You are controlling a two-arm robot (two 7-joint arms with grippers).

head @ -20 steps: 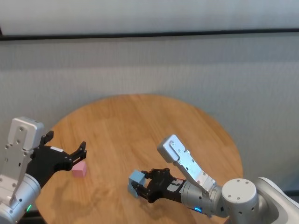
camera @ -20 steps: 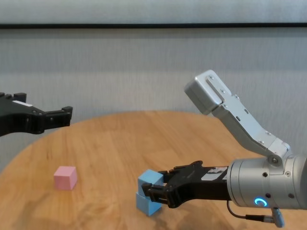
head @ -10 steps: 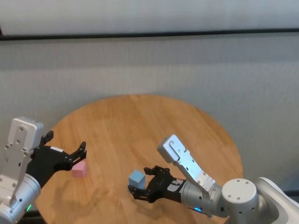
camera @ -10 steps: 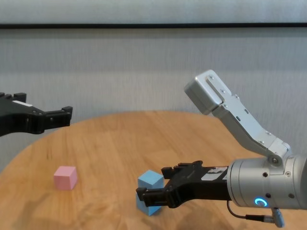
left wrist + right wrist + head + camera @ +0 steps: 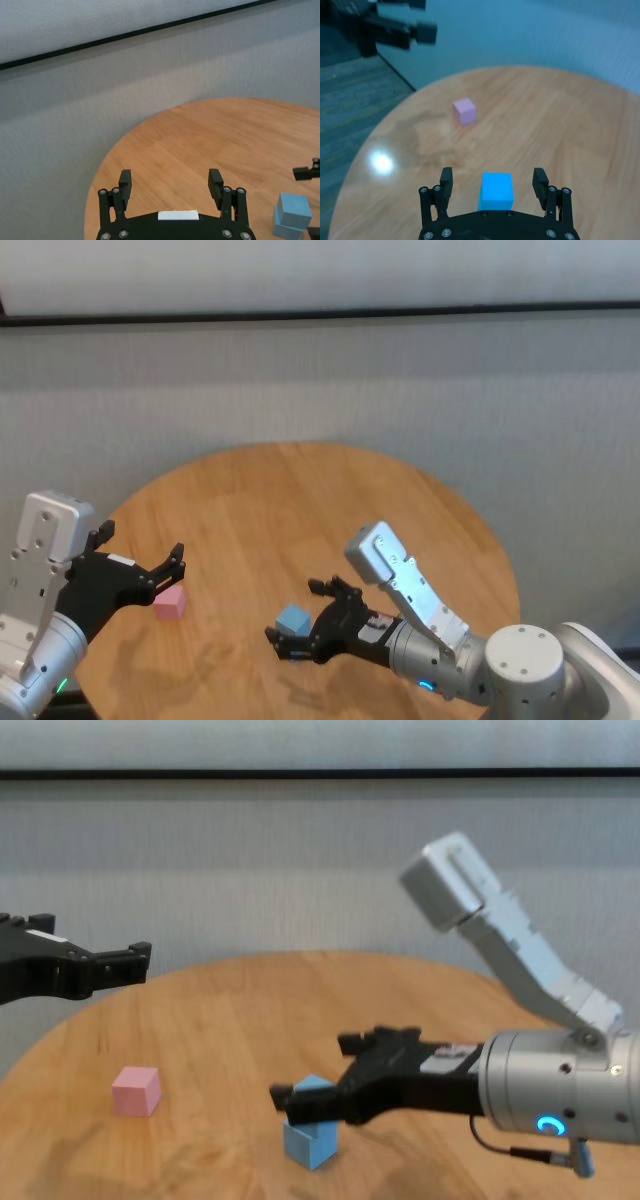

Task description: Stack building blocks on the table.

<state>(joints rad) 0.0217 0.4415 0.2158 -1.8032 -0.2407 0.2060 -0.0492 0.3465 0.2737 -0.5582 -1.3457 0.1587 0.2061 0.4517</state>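
We see two light blue blocks stacked near the front of the round wooden table [image 5: 300, 500]: the lower blue block [image 5: 310, 1144] sits on the tabletop and the upper blue block [image 5: 314, 1092] rests on it, turned a little so its corners do not line up with those of the block beneath. The right gripper [image 5: 318, 1072] is at the height of the upper block with its fingers spread wide, one on each side of the cube and clear of its faces; in the right wrist view the blue cube [image 5: 496, 191] stands free in the gap between the two fingers, so nothing is clamped. The pale pink block [image 5: 170, 603] lies alone on the table's left side, well apart from the blue stack. Our left gripper [image 5: 172, 562] hovers above the table's left edge, just behind and above the pink block, touching nothing; in the left wrist view its two fingers [image 5: 125, 181] stand far apart with only bare wood between them, and the blue stack [image 5: 291, 216] shows off to one side, the upper cube skewed on the lower one.
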